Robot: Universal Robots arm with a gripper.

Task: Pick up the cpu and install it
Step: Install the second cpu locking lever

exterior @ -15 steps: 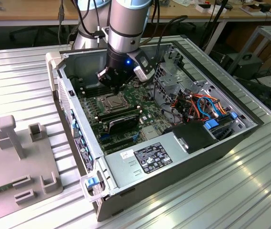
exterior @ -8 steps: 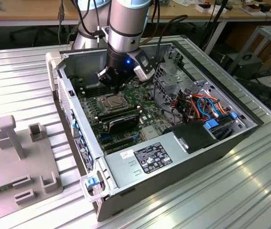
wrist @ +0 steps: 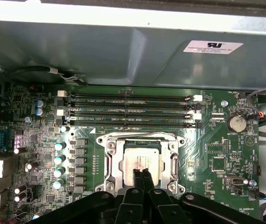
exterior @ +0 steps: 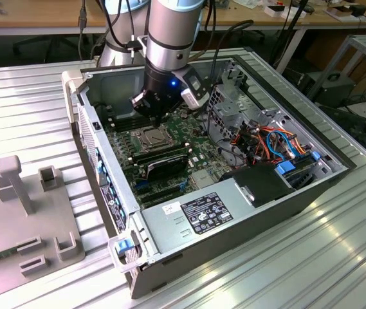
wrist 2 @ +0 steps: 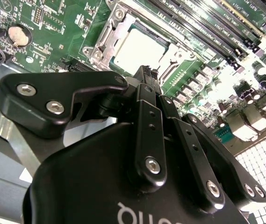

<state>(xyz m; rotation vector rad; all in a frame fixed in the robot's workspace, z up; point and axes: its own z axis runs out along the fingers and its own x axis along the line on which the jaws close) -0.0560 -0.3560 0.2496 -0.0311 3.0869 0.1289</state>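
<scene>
Black gripper [wrist: 142, 173] hovers over the flat square silver-grey metal cpu [wrist: 140, 160], fingertips pressed together, holding nothing. Cpu sits in the dark framed socket [wrist: 110, 156], at 6 o'clock from the 4 black memory slots [wrist: 128, 112]. Looks light, rigid, slick-faced, fragile; grip its edges.

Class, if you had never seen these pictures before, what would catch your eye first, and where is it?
The black hand hanging over the open computer case stands out, its fingers together above the silver cpu. The cpu lies in its metal-framed socket on the green board, beside the long memory slots.
</scene>
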